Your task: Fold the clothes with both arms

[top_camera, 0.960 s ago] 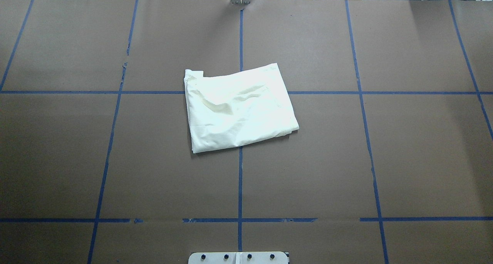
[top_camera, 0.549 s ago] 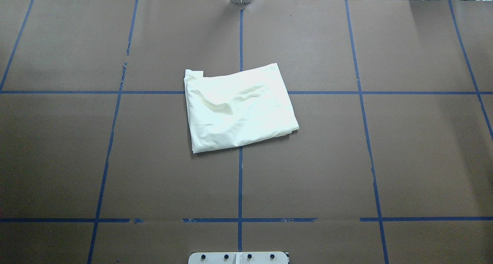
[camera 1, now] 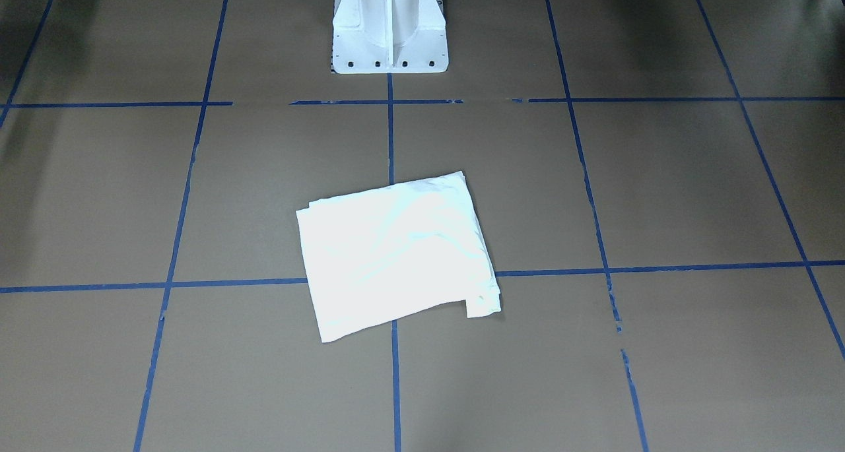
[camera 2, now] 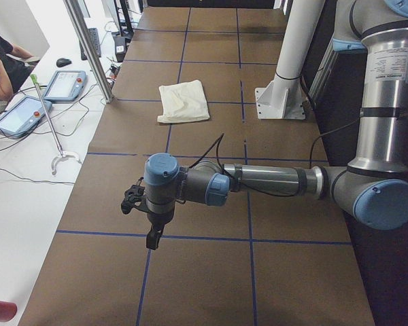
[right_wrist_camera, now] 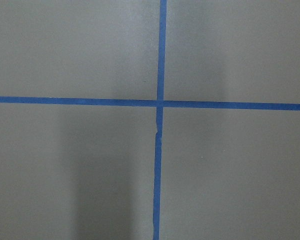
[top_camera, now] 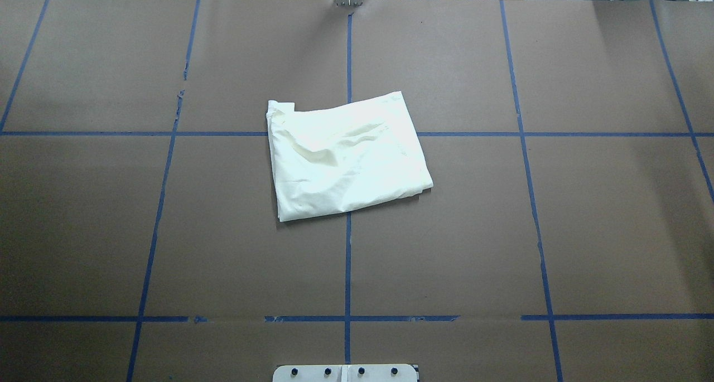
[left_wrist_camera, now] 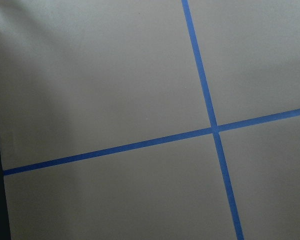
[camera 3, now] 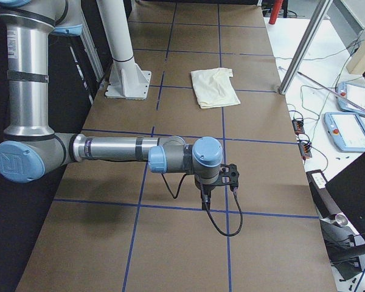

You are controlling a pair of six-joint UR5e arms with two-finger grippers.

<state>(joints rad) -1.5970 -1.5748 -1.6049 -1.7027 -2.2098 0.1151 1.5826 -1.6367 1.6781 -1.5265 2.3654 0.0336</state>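
The clothes [top_camera: 346, 156] are one cream-white shirt, folded into a rough rectangle with only plain cloth showing. It lies flat at the middle of the brown table, and also shows in the front view [camera 1: 396, 254] and both side views [camera 2: 183, 102] [camera 3: 214, 87]. No arm touches it. The left gripper [camera 2: 151, 238] hangs over the table's left end, far from the shirt; the right gripper [camera 3: 205, 196] hangs over the right end. Both appear only in the side views, so I cannot tell whether either is open or shut. The wrist views hold just brown paper and blue tape.
Blue tape lines [top_camera: 348, 259] grid the brown table. The white pedestal base [camera 1: 388, 26] stands at the robot's edge. Beside the table, side benches carry control tablets [camera 2: 64, 85] [camera 3: 350, 131] and cables. A person's arm [camera 2: 0, 64] shows by the left bench.
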